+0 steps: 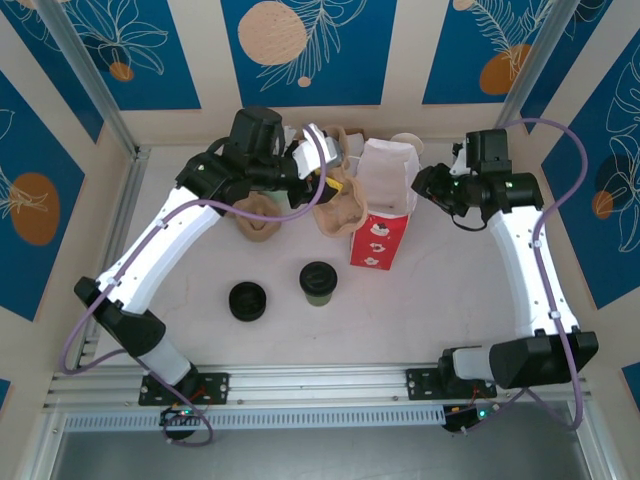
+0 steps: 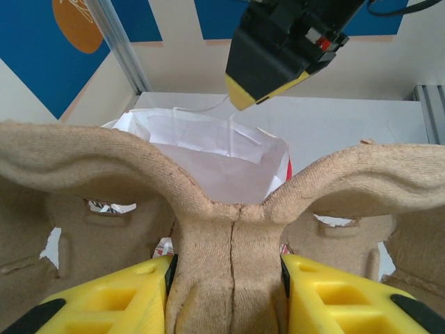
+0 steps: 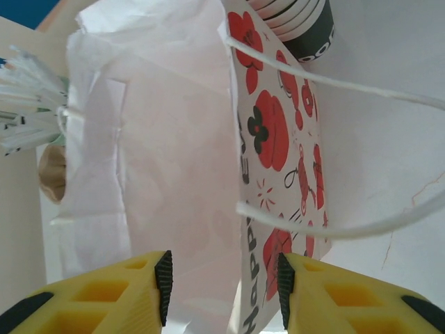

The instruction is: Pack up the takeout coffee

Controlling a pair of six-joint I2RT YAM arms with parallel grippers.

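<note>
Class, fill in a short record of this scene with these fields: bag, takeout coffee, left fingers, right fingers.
bag: upright, mouth open
takeout coffee: lidded, upright on the table, outside the bag
left fingers: shut on the pulp cup carrier
right fingers: open, straddling the bag's side wall

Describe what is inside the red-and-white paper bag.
The bag stands open; its white inner walls show, no cup among them. The takeout coffee stands outside on the table. The bag's floor is hidden by its walls and the pulp carrier held by the left gripper.
</note>
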